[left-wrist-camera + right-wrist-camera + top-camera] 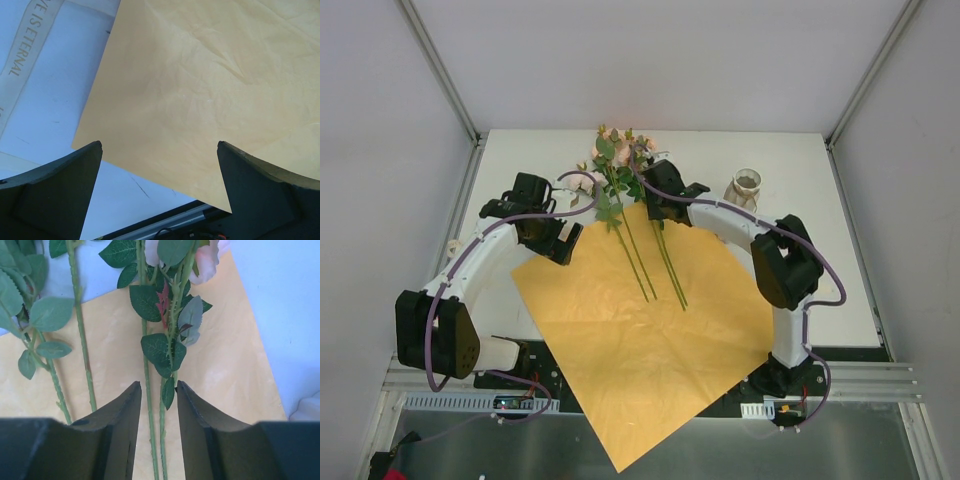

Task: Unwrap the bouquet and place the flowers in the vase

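The bouquet lies unwrapped: the orange paper is spread flat, its near corner hanging past the table's front edge. The flowers lie with peach-pink heads off the paper's far corner and long green stems running down onto it. My right gripper hangs over the stems; in the right wrist view its jaws stand partly apart, astride two stems and a leaf, with gaps showing on both sides. My left gripper is wide open above the paper's left edge, holding nothing. The cream vase stands upright at the far right.
A cream ribbon printed with letters lies on the white table left of the paper. More stems and leaves lie left of the right gripper. The metal front rail runs along the near edge.
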Controlling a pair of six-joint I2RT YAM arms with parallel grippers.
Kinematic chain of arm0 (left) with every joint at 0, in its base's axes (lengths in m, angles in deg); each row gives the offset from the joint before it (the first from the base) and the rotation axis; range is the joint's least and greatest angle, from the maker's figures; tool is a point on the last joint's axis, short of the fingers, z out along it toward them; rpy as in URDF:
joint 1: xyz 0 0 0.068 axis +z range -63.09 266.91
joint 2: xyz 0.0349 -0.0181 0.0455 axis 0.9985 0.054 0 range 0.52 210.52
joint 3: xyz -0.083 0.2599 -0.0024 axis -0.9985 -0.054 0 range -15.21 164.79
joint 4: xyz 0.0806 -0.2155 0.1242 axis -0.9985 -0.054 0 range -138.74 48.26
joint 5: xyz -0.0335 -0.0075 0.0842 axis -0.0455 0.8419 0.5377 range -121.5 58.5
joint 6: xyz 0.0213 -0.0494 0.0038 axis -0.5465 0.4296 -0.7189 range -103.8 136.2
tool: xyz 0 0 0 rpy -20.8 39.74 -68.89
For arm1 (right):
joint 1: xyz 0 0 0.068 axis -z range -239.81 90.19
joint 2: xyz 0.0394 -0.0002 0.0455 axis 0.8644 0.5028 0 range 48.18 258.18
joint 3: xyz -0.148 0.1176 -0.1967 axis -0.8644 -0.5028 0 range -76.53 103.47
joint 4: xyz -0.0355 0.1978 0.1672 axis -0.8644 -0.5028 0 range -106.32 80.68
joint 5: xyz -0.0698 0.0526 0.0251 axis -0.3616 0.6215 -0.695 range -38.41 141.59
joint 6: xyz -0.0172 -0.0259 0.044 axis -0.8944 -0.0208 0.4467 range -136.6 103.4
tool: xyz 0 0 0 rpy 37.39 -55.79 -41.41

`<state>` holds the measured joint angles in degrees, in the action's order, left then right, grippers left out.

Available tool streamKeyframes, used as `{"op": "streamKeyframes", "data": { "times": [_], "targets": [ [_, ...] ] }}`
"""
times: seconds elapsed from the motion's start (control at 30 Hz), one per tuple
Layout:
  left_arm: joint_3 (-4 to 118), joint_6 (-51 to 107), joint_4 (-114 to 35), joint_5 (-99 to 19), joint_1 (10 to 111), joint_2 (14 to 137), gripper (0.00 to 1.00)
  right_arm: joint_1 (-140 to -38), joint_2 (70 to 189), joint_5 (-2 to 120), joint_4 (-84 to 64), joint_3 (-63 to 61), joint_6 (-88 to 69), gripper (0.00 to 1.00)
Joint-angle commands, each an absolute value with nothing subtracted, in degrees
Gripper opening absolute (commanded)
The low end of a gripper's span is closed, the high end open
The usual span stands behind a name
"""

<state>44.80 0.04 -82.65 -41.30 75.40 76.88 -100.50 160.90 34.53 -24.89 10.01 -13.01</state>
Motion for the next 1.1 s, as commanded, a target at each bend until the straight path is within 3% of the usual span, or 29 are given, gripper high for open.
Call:
{"op": "streamKeyframes", "data": {
  "times": [0.0, 0.57, 0.67, 0.7, 0.8, 0.9, 1.07],
  "targets": [
    [43.68, -1.29, -82.17, -40.47, 76.01, 75.23, 0.99, -99.89, 163.84, 35.07, -25.40, 12.06, -14.49, 0.38],
    [44.47, -1.47, -81.91, -40.29, 76.01, 76.19, 0.99, -98.92, 169.64, 34.98, -26.28, 12.23, -12.91, 0.44],
    [44.55, -1.64, -81.91, -40.03, 76.01, 76.28, 0.99, -98.84, 170.43, 34.81, -26.28, 12.67, -12.74, 0.37],
    [44.55, -1.64, -81.91, -39.94, 76.09, 76.11, 0.99, -98.92, 170.43, 34.55, -26.19, 12.67, -12.39, 0.20],
    [44.64, -1.47, -82.00, -40.29, 76.01, 76.11, 0.99, -98.84, 169.91, 34.37, -25.84, 12.68, -11.60, 0.07],
    [44.73, -1.29, -82.08, -40.29, 76.01, 76.02, 0.99, -99.01, 167.98, 34.28, -24.26, 11.53, -11.15, 0.01],
    [45.17, -1.12, -82.08, -40.47, 76.01, 75.75, 0.99, -99.36, 160.51, 32.09, -20.66, 8.81, -11.15, 0.01]
  ]
}}
